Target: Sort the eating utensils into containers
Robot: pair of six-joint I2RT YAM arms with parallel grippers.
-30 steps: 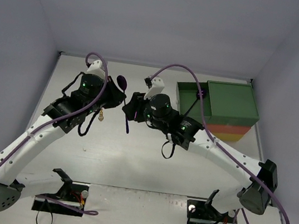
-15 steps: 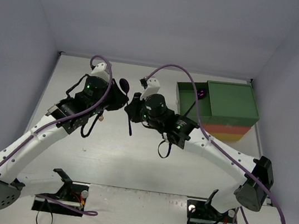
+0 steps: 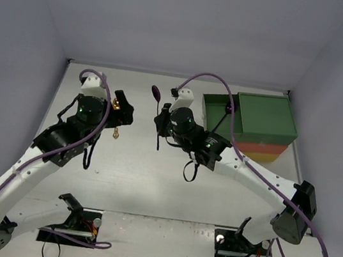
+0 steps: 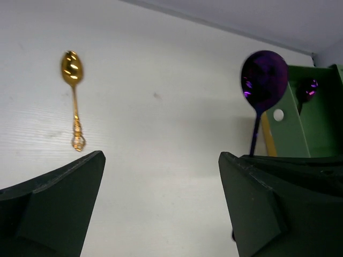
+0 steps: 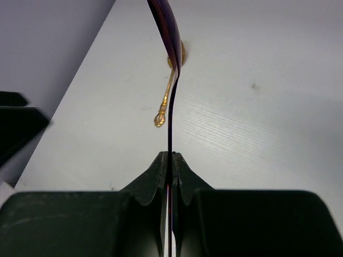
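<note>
Released by the left gripper [image 4: 161, 158], now drawn back with fingers [image 4: 53, 214] apart, the purple spoon [image 4: 263, 75] is clamped by its handle in the right gripper's [image 5: 170, 155] fingers [image 5: 150, 182] above the surface [image 3: 125, 180] and could be twisted loose by a fast swing.

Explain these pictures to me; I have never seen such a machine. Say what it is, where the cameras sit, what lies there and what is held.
Two robot arms are bolted at the near edge of a white table. The wide picture looks down from above and behind them; the other two come from a camera on each wrist. The right pincer is shut on the handle of a purple spoon, held clear of the table. The left pincer is open and empty. A gold spoon lies on the table. At the right stands a stack of boxes, green over orange over yellow; the green drawer is open, another purple utensil inside.
</note>
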